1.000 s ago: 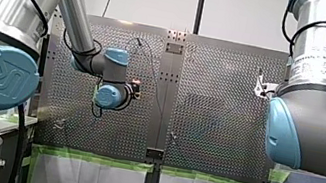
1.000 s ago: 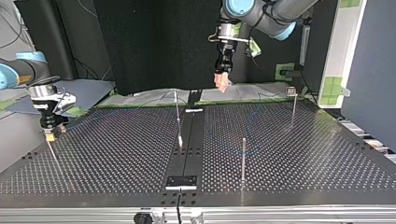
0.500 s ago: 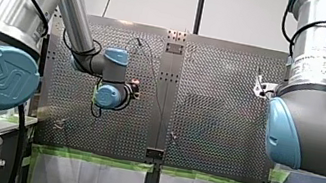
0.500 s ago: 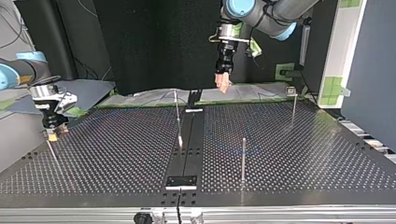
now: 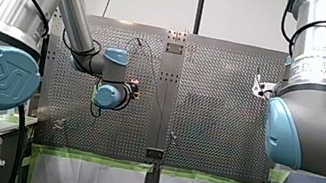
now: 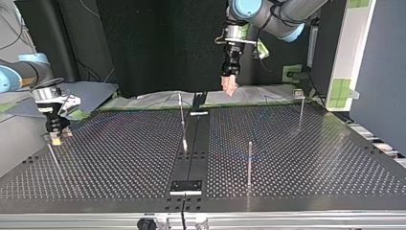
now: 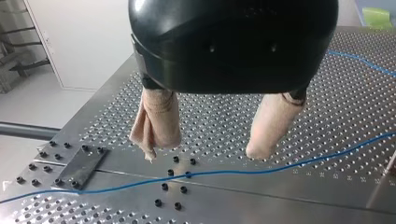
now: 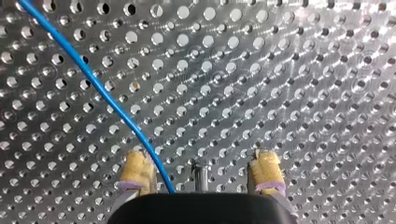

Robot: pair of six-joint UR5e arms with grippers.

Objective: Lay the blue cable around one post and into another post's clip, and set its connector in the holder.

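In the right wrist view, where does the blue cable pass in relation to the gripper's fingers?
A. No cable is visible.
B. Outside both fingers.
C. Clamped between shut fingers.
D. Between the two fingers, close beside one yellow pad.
D: the blue cable runs over the perforated table and in between the open fingers, right beside one yellow pad and apart from the other.

Beyond your perforated table (image 5: 216,121) you face a plain white wall (image 5: 245,14) with a black pole (image 5: 200,4) rising against it. In the top view you see a black backdrop (image 6: 163,48) and a grey-blue panel (image 6: 383,72) at its right.
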